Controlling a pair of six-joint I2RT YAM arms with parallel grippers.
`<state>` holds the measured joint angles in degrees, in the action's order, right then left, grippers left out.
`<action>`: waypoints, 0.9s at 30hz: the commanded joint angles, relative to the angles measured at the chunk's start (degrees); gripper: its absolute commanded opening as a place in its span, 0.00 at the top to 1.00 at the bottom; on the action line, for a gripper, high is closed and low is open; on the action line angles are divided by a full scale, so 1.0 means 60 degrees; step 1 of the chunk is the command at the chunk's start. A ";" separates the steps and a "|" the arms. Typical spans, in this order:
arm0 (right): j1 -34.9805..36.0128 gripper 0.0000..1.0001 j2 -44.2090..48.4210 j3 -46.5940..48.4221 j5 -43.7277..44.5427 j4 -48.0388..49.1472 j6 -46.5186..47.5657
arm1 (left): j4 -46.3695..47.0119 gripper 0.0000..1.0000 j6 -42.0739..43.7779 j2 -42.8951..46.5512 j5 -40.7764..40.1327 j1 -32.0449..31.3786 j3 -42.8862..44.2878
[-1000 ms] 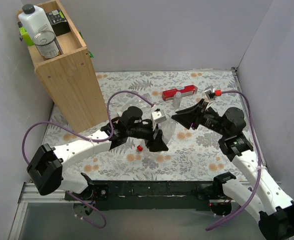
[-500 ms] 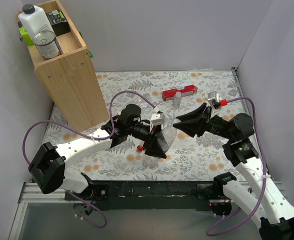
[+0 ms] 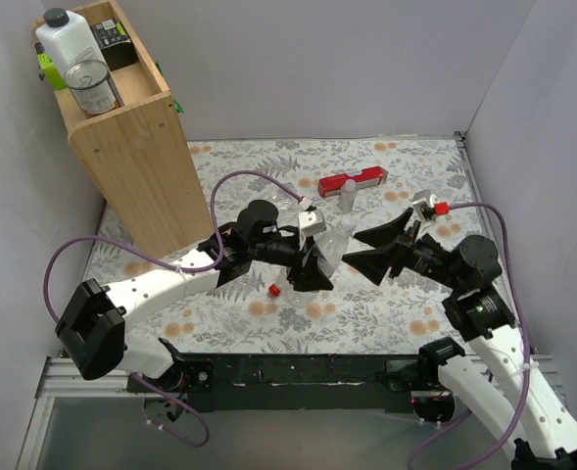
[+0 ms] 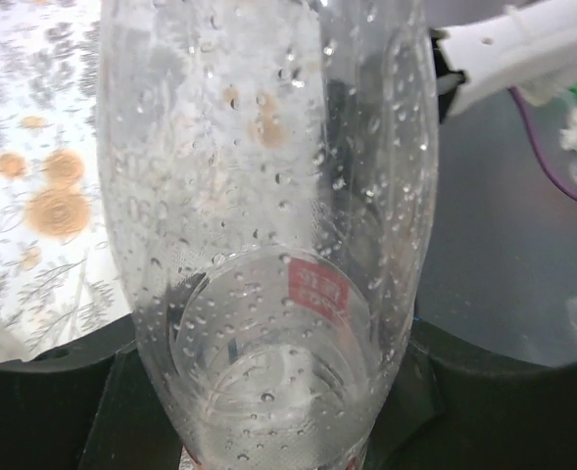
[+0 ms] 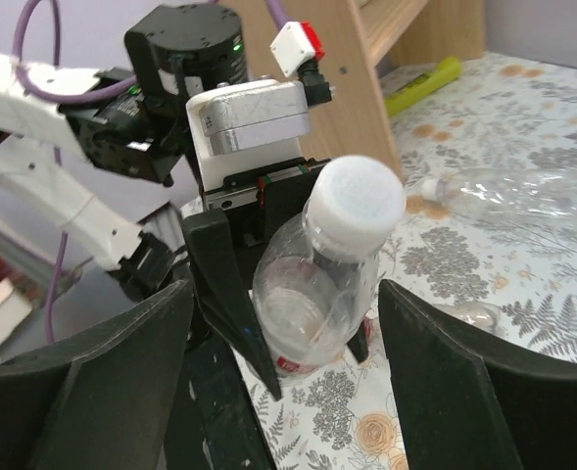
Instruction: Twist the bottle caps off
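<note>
My left gripper (image 3: 312,269) is pressed onto the body of a clear bottle (image 4: 268,196) and holds it over the middle of the bench (image 3: 415,166). It looks lifted well off the flowered top. In the left wrist view the wet bottle wall fills the space between the two black fingers (image 4: 53,401), so I judge the grip as firm. The bottle is tilted with its neck toward the right edge, I think so that the cap (image 5: 364,206) looks straight at the other arm. This cap is white, not red, and it sits on the neck, not yet removed.

My right gripper (image 3: 355,250) is spread wide, with nothing between its jaws. In the right wrist view its two dark fingers (image 5: 121,382) stand on both sides of the cap, but apart from it. The wide opening gives room to come over the cap without pushing it.

One small red cap (image 3: 273,289) sits on another clear bottle lying on the bench just beside the left gripper, toward the near edge. I take it for a cap that is still on. A third bottle (image 5: 508,191) lies on its side, closer to the wooden shelf (image 3: 131,147) at the far left corner. A small bottle (image 3: 347,194) stands next to the long red box (image 3: 352,181) near the far edge. I cannot tell if it carries a cap.

The next step, in my judgement, is to advance the right gripper, close it on the white cap and turn, while the left one resists. The bottle is thin and wet, so it may slip or crush.
</note>
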<state>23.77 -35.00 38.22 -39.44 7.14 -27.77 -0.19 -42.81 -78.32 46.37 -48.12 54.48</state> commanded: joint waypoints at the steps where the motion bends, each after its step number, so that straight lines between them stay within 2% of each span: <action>1: 0.0023 0.18 0.1218 -0.0406 0.2889 -0.1112 -0.1022 | -0.0407 0.65 0.0366 0.0339 -0.2450 -0.0329 0.0310; 2: 0.0008 0.19 0.1510 -0.0582 0.3216 -0.1174 -0.1229 | -0.0539 0.64 0.0483 0.0310 -0.3731 -0.0692 0.0324; 6: 0.0008 0.22 0.1806 -0.0993 0.3717 -0.1644 -0.1934 | -0.0950 0.65 0.0660 -0.0069 -0.5600 -0.1442 0.0441; 19: 0.0023 0.22 0.0372 -0.0335 0.4640 -0.1805 -0.2915 | -0.1243 0.65 0.0235 -0.0847 -0.6585 -0.1926 0.0632; 27: 0.0052 0.28 -0.0230 0.0017 0.4977 -0.1935 -0.2959 | -0.1404 0.65 0.0367 -0.1067 -0.6776 -0.2073 0.0720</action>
<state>23.77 -35.59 34.39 -11.86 -5.08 -44.82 -7.99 -41.34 -85.17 7.84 -60.01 56.42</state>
